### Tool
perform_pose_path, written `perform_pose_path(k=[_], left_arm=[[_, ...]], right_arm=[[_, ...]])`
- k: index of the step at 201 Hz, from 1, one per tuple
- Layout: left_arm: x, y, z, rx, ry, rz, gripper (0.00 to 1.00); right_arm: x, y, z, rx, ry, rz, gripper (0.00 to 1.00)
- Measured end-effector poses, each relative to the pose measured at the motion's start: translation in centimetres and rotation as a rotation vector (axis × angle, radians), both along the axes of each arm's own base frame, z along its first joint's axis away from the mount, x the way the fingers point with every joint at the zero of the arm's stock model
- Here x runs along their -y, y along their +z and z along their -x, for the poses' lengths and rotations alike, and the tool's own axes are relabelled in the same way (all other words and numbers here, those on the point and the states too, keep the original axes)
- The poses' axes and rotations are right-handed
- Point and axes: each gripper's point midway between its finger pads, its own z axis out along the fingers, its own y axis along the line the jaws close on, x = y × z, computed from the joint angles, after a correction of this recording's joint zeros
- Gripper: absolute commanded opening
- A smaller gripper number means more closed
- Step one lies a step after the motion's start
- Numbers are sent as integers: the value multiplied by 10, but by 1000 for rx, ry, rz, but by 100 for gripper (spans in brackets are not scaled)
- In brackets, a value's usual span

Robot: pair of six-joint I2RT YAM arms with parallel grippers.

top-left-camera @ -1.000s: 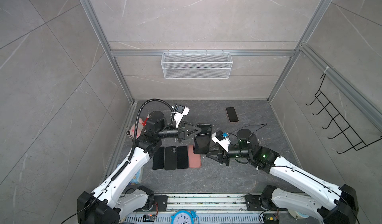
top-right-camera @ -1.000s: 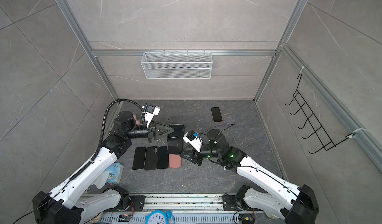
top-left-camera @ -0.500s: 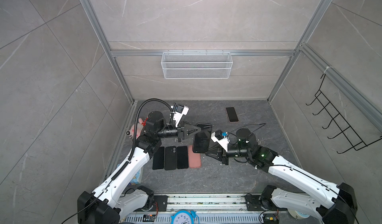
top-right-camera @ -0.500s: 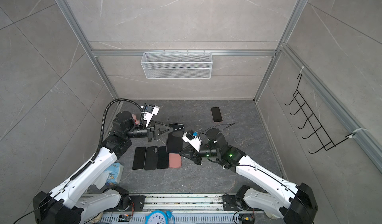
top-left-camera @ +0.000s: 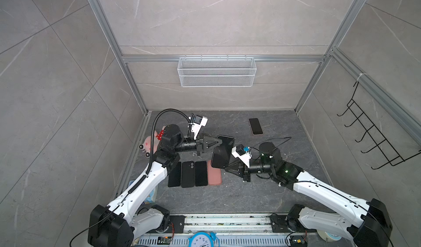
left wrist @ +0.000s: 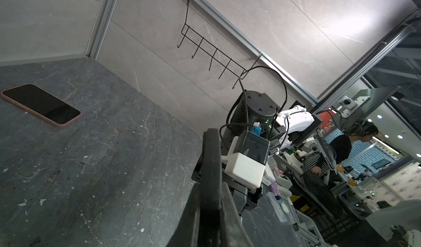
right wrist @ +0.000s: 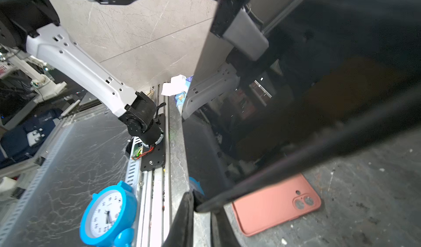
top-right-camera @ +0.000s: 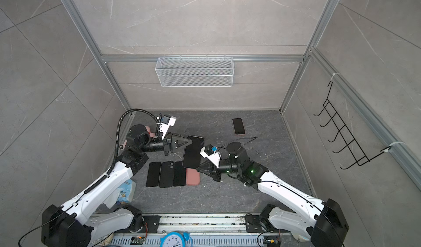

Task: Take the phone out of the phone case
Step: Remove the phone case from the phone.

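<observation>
Centre frame: left hand (top-left-camera: pixel 220 141) clamped on the phone (top-left-camera: pixel 222 152) at its upper edge, right hand (top-left-camera: pixel 226 165) pinching the lower corner. Best pull apart slowly, grips firm, no twisting.

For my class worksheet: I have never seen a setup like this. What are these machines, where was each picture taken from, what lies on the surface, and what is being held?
Two white robot arms stand at the near edge of a grey table; each ends in a two-fingered gripper. Two pictures look down from above, almost identically; the other two come from a camera on each arm's wrist. On the table lie three black phones or cases in a row, a pink case beside them, and farther back a pink-rimmed phone. The left gripper and right gripper both pinch one black phone, raised off the table, at opposite ends.
</observation>
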Motion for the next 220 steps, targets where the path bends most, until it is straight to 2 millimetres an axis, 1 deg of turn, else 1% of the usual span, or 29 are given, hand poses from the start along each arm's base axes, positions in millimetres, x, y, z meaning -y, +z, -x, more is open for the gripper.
perform_pose_path(k=[23, 57, 78, 118, 146, 162, 170, 178, 192, 210, 220], left_arm=[[2, -4, -5, -43, 7, 12, 0], [4, 6, -10, -65, 41, 55, 0], [5, 8, -15, -112, 77, 77, 0], [6, 0, -27, -228, 123, 97, 0], [7, -6, -33, -271, 145, 102, 0], [8, -9, -33, -288, 151, 102, 0], [9, -12, -31, -299, 144, 98, 0], [11, -14, -29, -313, 138, 95, 0], [13, -16, -27, -333, 129, 93, 0], [13, -15, -27, -340, 134, 98, 0], [12, -16, -29, -347, 145, 102, 0]], right_arm=[[-1, -1, -1, 56, 13, -8, 0], [-4, 6, -4, 160, 31, -35, 0], [-6, 11, -7, 232, 34, -50, 0], [-4, 2, -17, 305, -21, -37, 0], [2, -4, -23, 298, -87, -47, 0], [8, -2, -23, 283, -131, -68, 10], [12, 4, -25, 277, -161, -88, 19], [16, 12, -27, 273, -194, -112, 25], [25, 21, -26, 251, -247, -146, 30], [36, 25, -24, 182, -300, -187, 38], [40, 27, -21, 146, -318, -210, 41]])
